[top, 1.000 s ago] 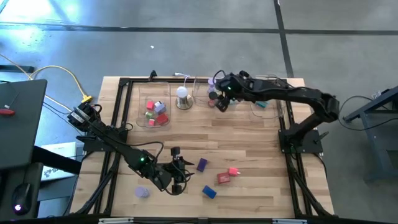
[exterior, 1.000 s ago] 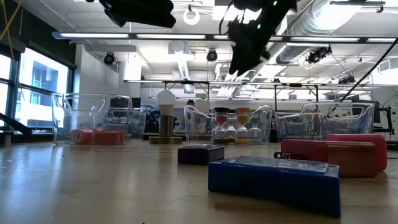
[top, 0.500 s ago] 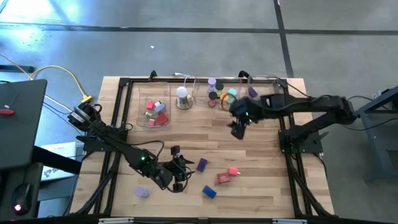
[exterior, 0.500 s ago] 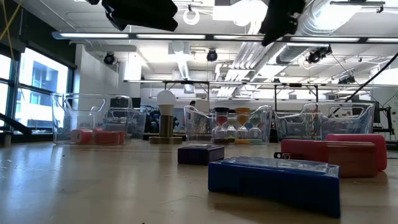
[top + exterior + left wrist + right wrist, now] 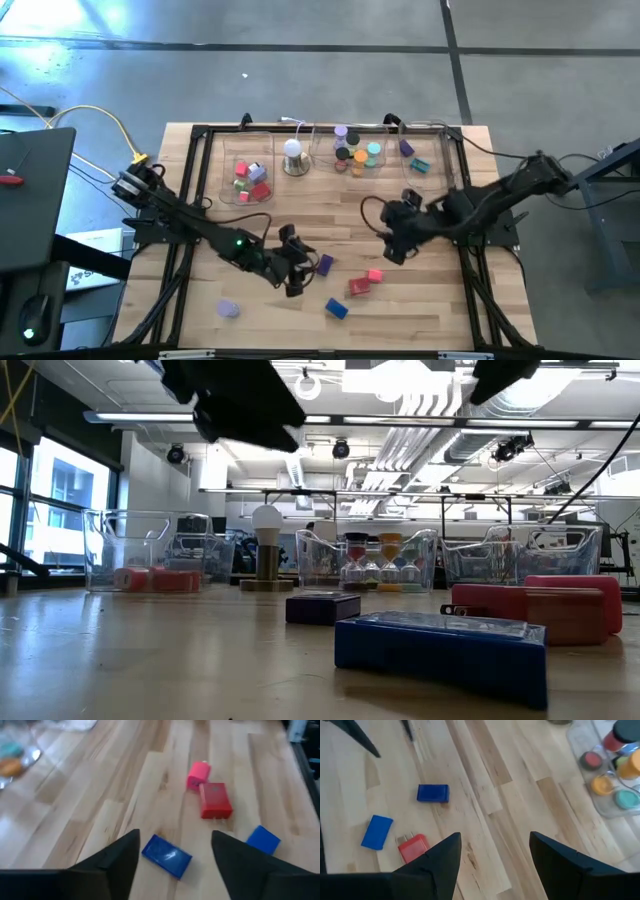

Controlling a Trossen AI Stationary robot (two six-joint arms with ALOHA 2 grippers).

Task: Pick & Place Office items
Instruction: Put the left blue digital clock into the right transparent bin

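Open-plan robotics lab, exposed ceiling ducts (image 5: 560, 390), strip lights (image 5: 160, 417), concrete floor (image 5: 300, 80), framed wooden worktable (image 5: 420, 210)

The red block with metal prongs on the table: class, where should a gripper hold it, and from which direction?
Judging by its pose, from straight above. The red block lies flat, so grip across its two long sides, mid-body, clear of the prongs at one end. Its other end sits close against the pink block, so that end is crowded. The open left gripper is nearest.
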